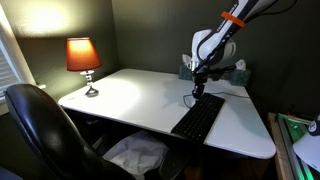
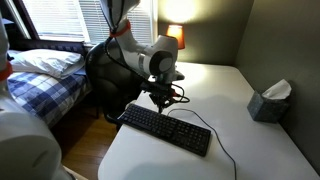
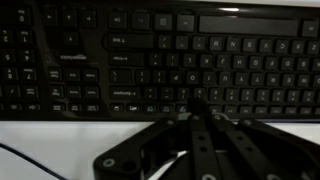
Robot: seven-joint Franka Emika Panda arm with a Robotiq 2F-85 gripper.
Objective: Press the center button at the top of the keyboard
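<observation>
The long black keyboard (image 1: 199, 117) lies on the white table, also seen in an exterior view (image 2: 165, 129) with its thin black cable trailing off. It fills the upper part of the wrist view (image 3: 150, 60). My gripper (image 1: 197, 97) hangs over the keyboard's far edge, near the middle of its length, and also shows in an exterior view (image 2: 161, 100). In the wrist view the fingers (image 3: 197, 108) are pressed together into one point, shut and empty, with the tip at the edge row of keys. Whether the tip touches a key cannot be told.
A lit lamp (image 1: 84, 62) stands at a table corner. A tissue box (image 2: 270, 101) sits near the wall. A black office chair (image 1: 40, 125) stands at the table's side. A bed (image 2: 45, 75) is beside the table.
</observation>
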